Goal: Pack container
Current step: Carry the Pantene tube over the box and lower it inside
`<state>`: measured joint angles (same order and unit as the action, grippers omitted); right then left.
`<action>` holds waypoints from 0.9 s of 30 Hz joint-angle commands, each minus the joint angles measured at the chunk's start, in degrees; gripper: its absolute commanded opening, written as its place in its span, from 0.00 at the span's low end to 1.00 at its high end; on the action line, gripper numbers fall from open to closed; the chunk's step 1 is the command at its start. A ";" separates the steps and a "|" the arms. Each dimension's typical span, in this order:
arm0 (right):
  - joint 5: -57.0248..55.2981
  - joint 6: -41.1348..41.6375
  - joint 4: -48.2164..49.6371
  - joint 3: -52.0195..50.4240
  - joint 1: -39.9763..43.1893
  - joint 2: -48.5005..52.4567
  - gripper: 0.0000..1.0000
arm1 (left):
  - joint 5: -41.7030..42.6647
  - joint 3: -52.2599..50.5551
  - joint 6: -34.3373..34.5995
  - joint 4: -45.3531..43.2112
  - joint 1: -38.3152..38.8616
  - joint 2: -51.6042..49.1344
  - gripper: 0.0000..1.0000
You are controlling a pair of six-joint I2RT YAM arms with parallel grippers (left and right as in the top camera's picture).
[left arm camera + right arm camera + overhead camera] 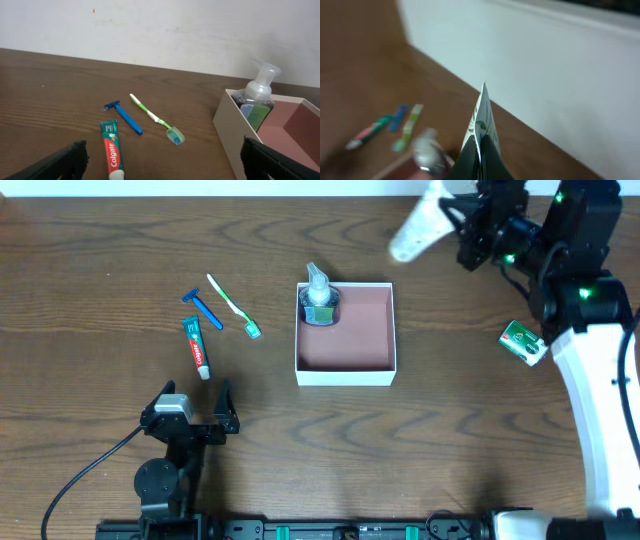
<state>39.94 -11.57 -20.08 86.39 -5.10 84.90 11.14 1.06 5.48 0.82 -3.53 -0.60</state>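
The container [345, 372], a shallow white box with a reddish-brown floor, sits mid-table, and its wall shows in the left wrist view [235, 135]. A clear soap pump bottle [318, 300] [257, 95] stands in its far left corner. My right gripper [465, 225] [480, 160] is shut on a white leaf-printed tube [415, 230] [482, 117], held in the air beyond the container's far right corner. My left gripper [195, 405] [162, 160] is open and empty, low near the table's front left.
A Colgate toothpaste tube [197, 345] [112, 152], a blue razor [205, 308] [125, 117] and a green toothbrush [232, 305] [155, 117] lie left of the container. A small green packet [523, 342] lies at the right, beside the right arm.
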 commanded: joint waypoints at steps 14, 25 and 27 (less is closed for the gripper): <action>8.68 -19.58 -13.86 0.87 -14.40 2.05 0.01 | 0.20 -0.83 -0.94 2.19 -0.04 0.26 0.98; 7.93 -21.27 -9.25 0.87 -18.14 14.29 0.02 | 0.20 -0.83 -0.94 2.19 -0.04 0.26 0.98; 7.89 -21.27 -7.96 0.87 -18.32 16.26 0.01 | 0.20 -0.83 -0.94 2.19 -0.04 0.26 0.98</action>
<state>46.02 -31.81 -29.50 86.41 -22.76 100.16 11.14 1.06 5.48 0.82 -3.53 -0.60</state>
